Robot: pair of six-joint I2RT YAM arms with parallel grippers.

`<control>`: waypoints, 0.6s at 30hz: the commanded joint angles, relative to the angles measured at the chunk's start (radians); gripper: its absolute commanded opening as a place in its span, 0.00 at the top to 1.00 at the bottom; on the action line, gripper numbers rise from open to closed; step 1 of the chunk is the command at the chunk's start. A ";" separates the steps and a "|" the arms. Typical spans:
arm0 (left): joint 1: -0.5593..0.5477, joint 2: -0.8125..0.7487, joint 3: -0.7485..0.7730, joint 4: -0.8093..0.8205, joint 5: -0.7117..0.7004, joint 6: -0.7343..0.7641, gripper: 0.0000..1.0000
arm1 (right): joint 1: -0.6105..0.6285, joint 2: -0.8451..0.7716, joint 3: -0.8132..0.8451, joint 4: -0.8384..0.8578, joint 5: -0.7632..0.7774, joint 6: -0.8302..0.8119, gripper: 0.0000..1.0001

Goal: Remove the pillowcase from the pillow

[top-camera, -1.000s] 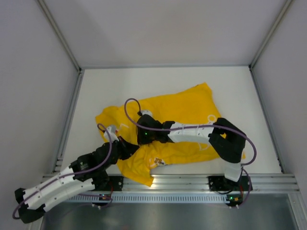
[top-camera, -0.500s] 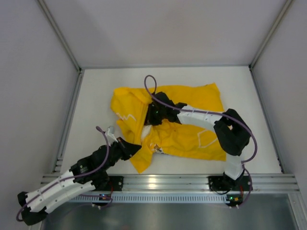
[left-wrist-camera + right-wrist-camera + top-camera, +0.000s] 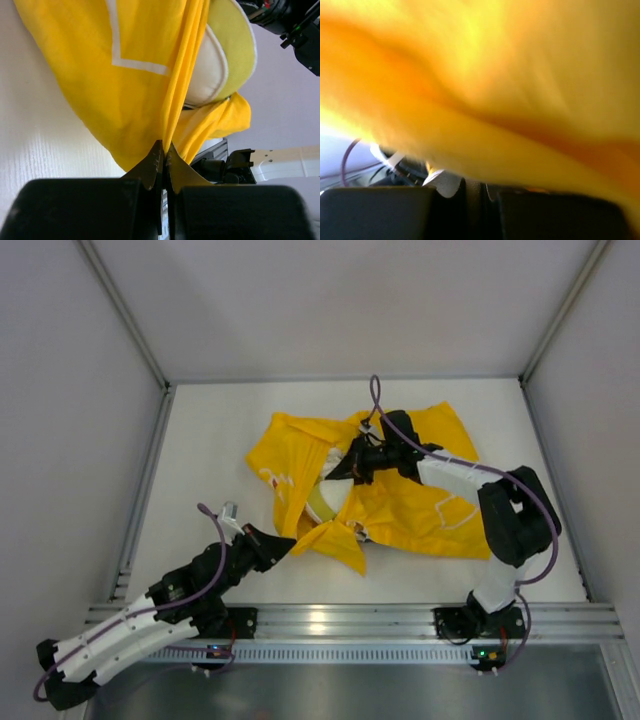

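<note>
The pillowcase [image 3: 400, 510] lies in a crumpled heap near the middle of the white bench [image 3: 220, 460]. It is bright yellow, thin and heavily wrinkled, with white outline shapes printed on it. One of these shows as a sharp white angle in the left wrist view [image 3: 125, 75]. The cloth is bunched into folds on its left side and spreads flatter toward the right. A pointed flap hangs toward the near rail [image 3: 330, 618].

The pillow [image 3: 324, 502] shows only as a pale patch in a gap between the yellow folds, left of the heap's centre. The rest of it is covered. From the left wrist it appears as a puffy cream edge [image 3: 207, 75] bulging out of the cloth, with a yellow-green tint on its upper face.

The left fingers [image 3: 291, 542] are at the near-left edge of the heap. Their tips [image 3: 164, 152] are pressed together on a pleat of the pillowcase, which rises taut from the pinch and fans out above it.

The right fingers [image 3: 345, 468] reach into the heap from the far right side, just beyond the exposed pillow, with yellow folds on either side. In their own camera the pillowcase [image 3: 495, 75] fills nearly the whole view as a soft orange-yellow blur. The fingers [image 3: 475, 195] are only a dark band along the bottom. They are closed, but the blur makes it hard to tell whether cloth is caught between them or only draped over them.
</note>
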 commanded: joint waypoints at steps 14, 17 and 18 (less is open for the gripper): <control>-0.014 0.453 0.080 -0.237 -0.315 -0.094 1.00 | -0.105 -0.758 -0.523 0.093 -0.122 -0.112 1.00; -0.010 0.543 0.114 -0.218 -0.313 -0.099 1.00 | -0.094 -0.896 -0.561 -0.166 -0.037 -0.250 1.00; -0.010 0.562 0.126 -0.214 -0.313 -0.083 1.00 | -0.076 -0.923 -0.593 -0.199 -0.013 -0.279 1.00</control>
